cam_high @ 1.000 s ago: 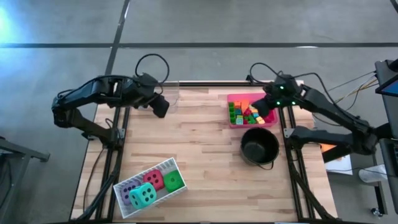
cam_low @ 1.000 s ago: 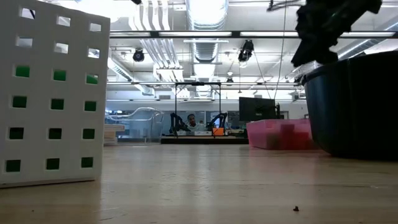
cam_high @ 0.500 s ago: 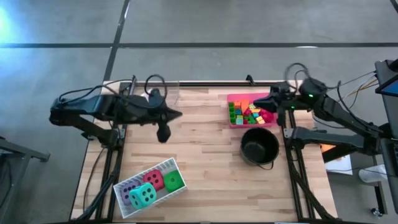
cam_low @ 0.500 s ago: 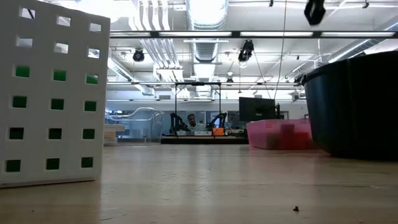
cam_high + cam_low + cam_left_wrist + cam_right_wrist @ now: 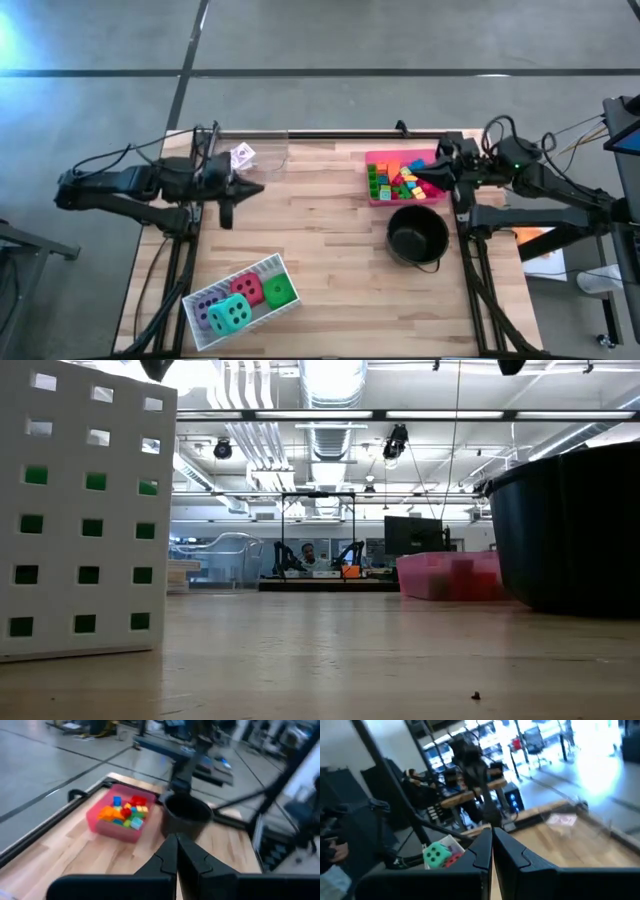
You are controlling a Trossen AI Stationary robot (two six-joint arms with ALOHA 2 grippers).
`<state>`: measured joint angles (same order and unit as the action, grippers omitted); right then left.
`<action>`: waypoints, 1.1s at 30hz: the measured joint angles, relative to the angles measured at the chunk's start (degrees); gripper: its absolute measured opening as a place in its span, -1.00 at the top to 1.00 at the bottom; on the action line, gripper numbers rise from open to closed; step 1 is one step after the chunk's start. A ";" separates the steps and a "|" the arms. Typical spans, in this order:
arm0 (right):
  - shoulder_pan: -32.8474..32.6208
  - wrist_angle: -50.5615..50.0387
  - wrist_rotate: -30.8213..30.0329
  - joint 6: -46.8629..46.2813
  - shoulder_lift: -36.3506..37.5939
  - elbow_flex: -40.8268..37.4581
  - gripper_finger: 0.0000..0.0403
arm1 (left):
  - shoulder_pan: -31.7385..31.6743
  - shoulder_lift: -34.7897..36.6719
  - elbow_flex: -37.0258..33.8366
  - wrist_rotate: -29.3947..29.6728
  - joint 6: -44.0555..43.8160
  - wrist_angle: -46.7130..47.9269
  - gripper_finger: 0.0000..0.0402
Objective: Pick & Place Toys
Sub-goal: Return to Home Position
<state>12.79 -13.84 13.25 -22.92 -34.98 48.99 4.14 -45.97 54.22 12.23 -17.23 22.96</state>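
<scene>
Several soft dice, teal (image 5: 230, 315), red (image 5: 248, 288), green (image 5: 280, 291) and purple (image 5: 205, 308), lie in a white perforated tray (image 5: 262, 268) at the near left. Small bright blocks (image 5: 400, 180) fill a pink tray (image 5: 370, 157) at the far right. A playing card (image 5: 241, 155) lies in a clear tray at the far left. My left gripper (image 5: 257, 187) (image 5: 176, 840) is shut and holds nothing, pointing almost level above the left part of the table. My right gripper (image 5: 416, 175) (image 5: 492, 836) is shut and holds nothing, level above the pink tray's right part.
A black round pot (image 5: 417, 236) stands just near of the pink tray. In the low view the white tray (image 5: 80, 510) fills the left and the pot (image 5: 570, 530) the right, with bare wood between them. Both arms hang high above the table.
My left gripper swung out over the table, then drew back toward the left edge, tipping up from pointing down to almost level. My right gripper pulled back from over the pink tray toward the right edge, rose out of the low view and tipped up to level.
</scene>
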 joint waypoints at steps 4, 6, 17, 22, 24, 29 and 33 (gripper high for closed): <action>-0.86 0.68 -4.37 0.74 0.35 0.00 0.95 | 0.02 5.72 -7.88 -1.09 1.85 -0.46 0.98; -0.82 0.66 -5.78 -1.62 0.49 0.00 0.95 | -0.17 8.54 -11.79 -0.88 1.85 -0.58 0.98; -0.80 0.74 -5.90 -12.91 0.76 0.00 0.95 | -0.13 21.54 -28.61 -0.54 2.41 -5.55 0.98; -0.82 1.51 -5.87 -12.93 0.79 0.00 0.95 | -0.11 26.63 -38.63 -1.65 2.46 -16.41 0.98; -0.82 1.55 -5.87 -12.89 0.74 0.00 0.95 | -0.11 28.21 -42.00 -3.63 2.16 -19.51 0.98; -0.82 1.18 -5.73 -11.73 0.66 0.00 0.95 | -0.11 30.99 -46.42 -6.43 1.83 -22.15 0.98; -0.83 1.16 -5.67 -9.96 0.66 0.00 0.95 | -0.11 32.69 -47.61 -6.43 2.29 -21.85 0.98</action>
<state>11.96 -12.69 7.58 -32.88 -34.33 48.99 4.03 -13.28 6.61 5.80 -14.94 1.12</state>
